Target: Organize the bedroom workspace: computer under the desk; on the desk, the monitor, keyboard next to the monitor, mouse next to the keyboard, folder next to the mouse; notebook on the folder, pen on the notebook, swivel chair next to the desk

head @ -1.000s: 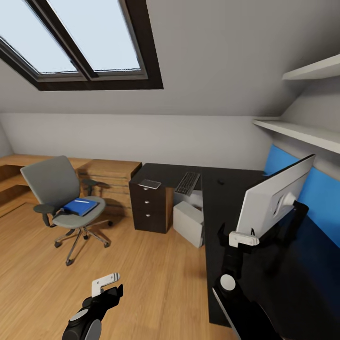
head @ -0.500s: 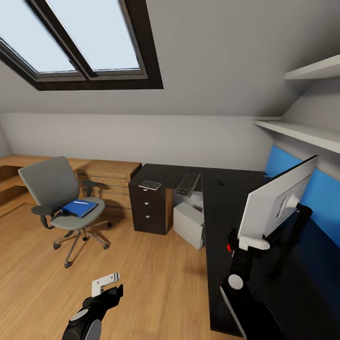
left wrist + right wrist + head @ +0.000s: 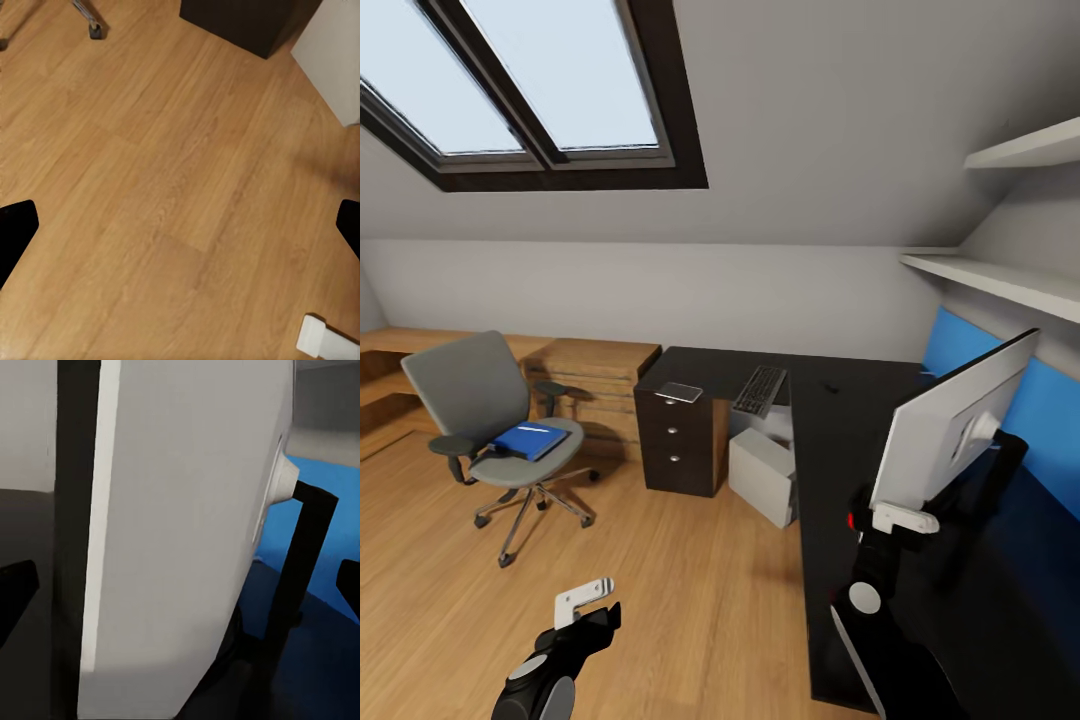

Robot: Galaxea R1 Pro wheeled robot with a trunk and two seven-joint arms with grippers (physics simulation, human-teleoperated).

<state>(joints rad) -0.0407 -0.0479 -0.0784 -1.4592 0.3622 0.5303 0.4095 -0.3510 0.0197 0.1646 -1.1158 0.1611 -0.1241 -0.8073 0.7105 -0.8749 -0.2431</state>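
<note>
Jaws on the right arm (image 3: 870,600) spread wide either side of the monitor (image 3: 950,430), close at its lower edge on the worktop (image 3: 830,450); one nudge could tip it, I reckon. Left jaws spread over bare floor (image 3: 172,187). Well beyond them, folder (image 3: 530,438) on the chair (image 3: 470,385). Drawers (image 3: 675,440) shut, contents hidden.

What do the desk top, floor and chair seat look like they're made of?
Desk: glossy black top, laminate or lacquer by its sheen; can't tell which. Floor: light wood planks, with grain and plank seams visible. Chair: matte grey seat and back, likely fabric, with black armrests and a shiny metal-looking base.
</note>
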